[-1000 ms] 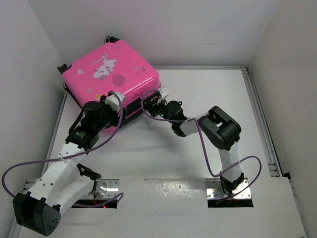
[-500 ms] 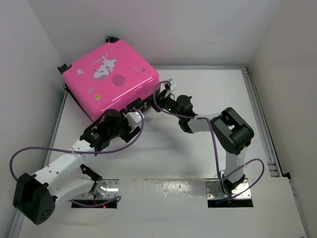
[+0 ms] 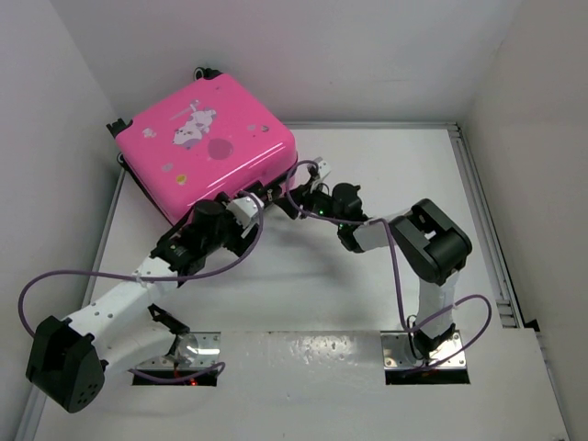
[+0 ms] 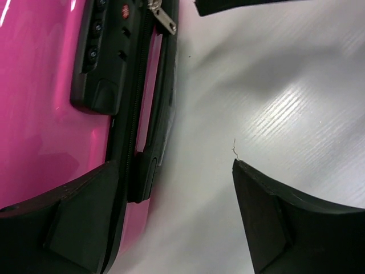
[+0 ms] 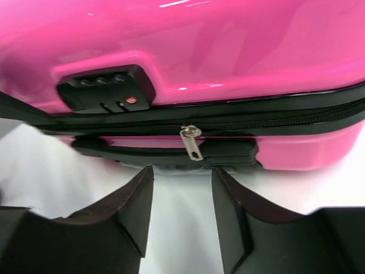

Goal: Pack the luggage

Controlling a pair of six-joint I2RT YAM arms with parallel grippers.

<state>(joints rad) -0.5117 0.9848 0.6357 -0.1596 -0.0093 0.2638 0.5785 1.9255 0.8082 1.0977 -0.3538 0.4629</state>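
Now I see the pink suitcase [image 3: 207,147] lying lid-up at the table's [image 3: 395,165] far left corner. My left gripper [image 4: 174,171] is spread wide against its handle side. My right gripper [image 5: 182,174] stands parted just below the zipper pull [image 5: 191,142].

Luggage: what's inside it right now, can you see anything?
Nothing inside shows. The luggage lies shut, its pink halves together along the black zipper seam, and the zipper pull hangs in front of the black handle. The shell covers whatever it holds.
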